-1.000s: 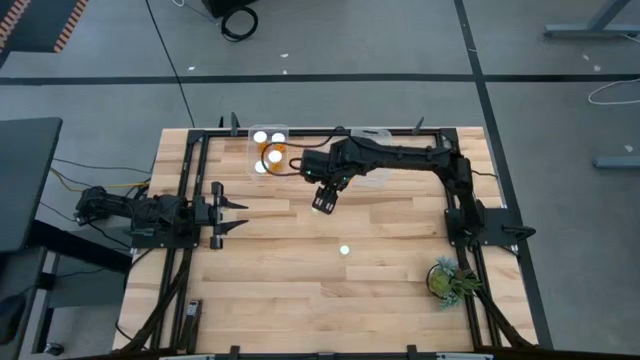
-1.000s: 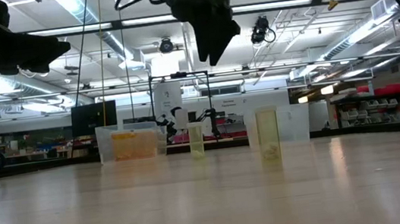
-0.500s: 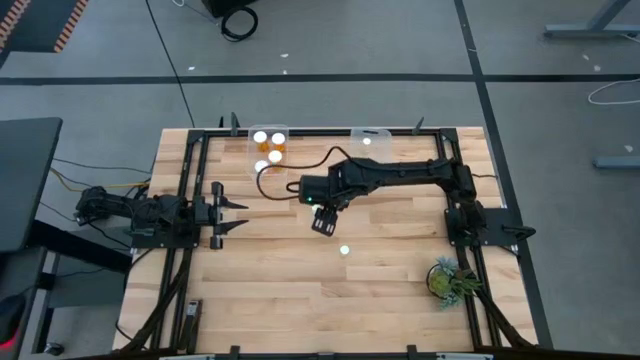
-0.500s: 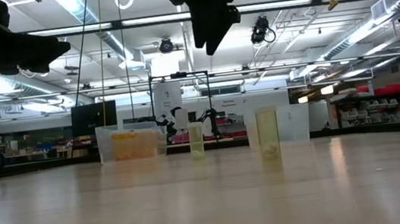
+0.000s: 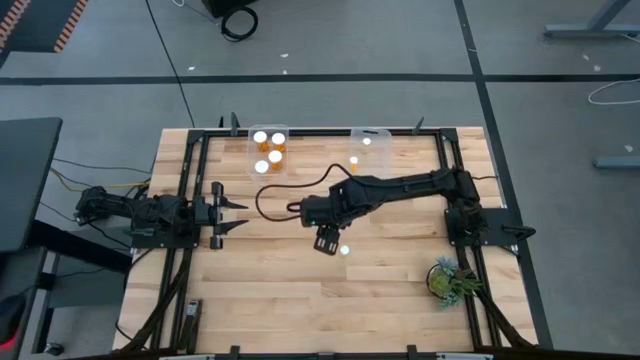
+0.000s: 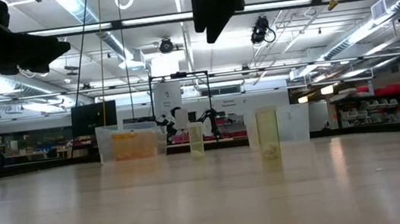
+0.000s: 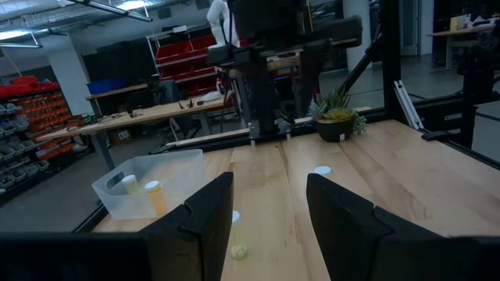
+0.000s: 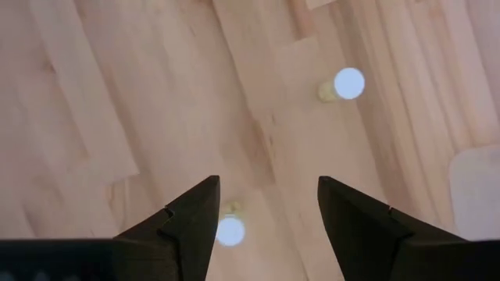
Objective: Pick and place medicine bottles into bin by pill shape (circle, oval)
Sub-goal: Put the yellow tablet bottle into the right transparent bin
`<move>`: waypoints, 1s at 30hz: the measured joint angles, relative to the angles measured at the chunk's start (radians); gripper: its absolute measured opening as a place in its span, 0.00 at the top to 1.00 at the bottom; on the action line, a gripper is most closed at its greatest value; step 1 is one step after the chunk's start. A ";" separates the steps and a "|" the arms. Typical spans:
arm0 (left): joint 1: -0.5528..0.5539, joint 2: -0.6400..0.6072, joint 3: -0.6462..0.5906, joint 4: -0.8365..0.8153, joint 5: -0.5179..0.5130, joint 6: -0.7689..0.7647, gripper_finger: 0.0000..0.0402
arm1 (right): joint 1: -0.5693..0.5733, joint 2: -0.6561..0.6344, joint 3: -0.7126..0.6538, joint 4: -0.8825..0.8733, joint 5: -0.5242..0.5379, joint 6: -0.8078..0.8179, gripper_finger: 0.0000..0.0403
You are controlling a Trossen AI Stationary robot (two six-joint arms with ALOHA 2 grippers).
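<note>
The right gripper (image 5: 326,243) is held open and empty above a medicine bottle (image 5: 344,250) standing mid-table (another stands nearby). The cap should be centred between the jaws before descent, judged from overhead.

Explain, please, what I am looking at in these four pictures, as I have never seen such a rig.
Two dark robot arms work at a light wooden table. One picture looks straight down, one looks level across the tabletop, and two come from cameras on the arms' wrists. The right end effector hangs open in the air near a small pale-yellow bottle with a white cap, holding nothing. The left end effector waits open at the table's left side. At the far side stand a clear plastic bin holding several orange bottles and a second clear bin. A green plant sits in a corner.
</note>
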 joint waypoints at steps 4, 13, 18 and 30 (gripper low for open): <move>0.000 0.000 0.000 0.000 0.000 0.000 0.57 | 0.019 0.000 0.000 0.000 0.000 0.016 0.45; 0.000 0.000 0.000 0.000 0.000 0.000 0.57 | 0.052 0.000 0.000 -0.007 -0.003 0.058 0.45; 0.000 0.000 0.000 0.000 0.000 0.000 0.57 | 0.070 0.000 0.000 -0.013 -0.008 0.081 0.45; 0.000 0.000 0.000 0.000 0.000 -0.001 0.57 | 0.098 0.000 0.000 -0.038 -0.009 0.122 0.45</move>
